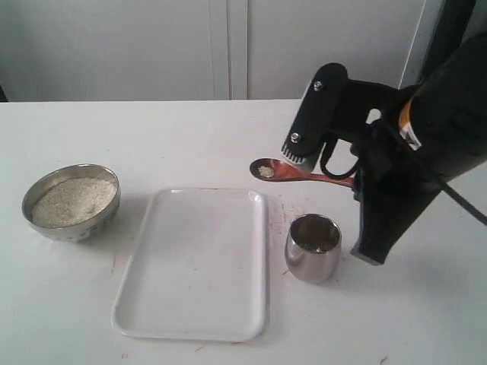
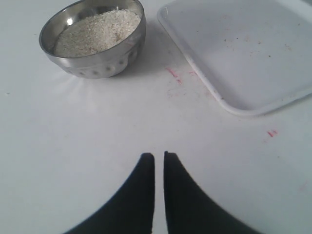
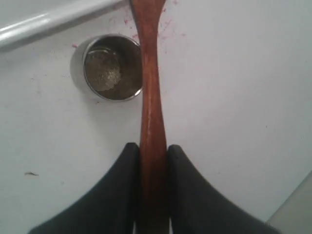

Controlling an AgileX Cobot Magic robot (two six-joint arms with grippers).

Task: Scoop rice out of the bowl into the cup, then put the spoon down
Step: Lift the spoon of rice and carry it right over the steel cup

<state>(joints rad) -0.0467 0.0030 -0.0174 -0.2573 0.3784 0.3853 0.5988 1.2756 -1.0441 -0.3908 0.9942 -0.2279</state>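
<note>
In the exterior view the right gripper (image 1: 354, 182) is clamped on the handle of the spoon (image 1: 268, 170), held level above the desk (image 1: 152, 137) behind the cup (image 1: 313, 247), toward the right edge. Its few grains may fall on the desk if it tips before it reaches the cup's mouth. The bowl (image 1: 72, 230) of rice (image 1: 74, 201) stands near the left edge. In the left wrist view the left gripper (image 2: 159, 161) is together and empty, low over the desk. In the right wrist view the handle passes just beside the cup's rim and the scoop end runs past it.
</note>
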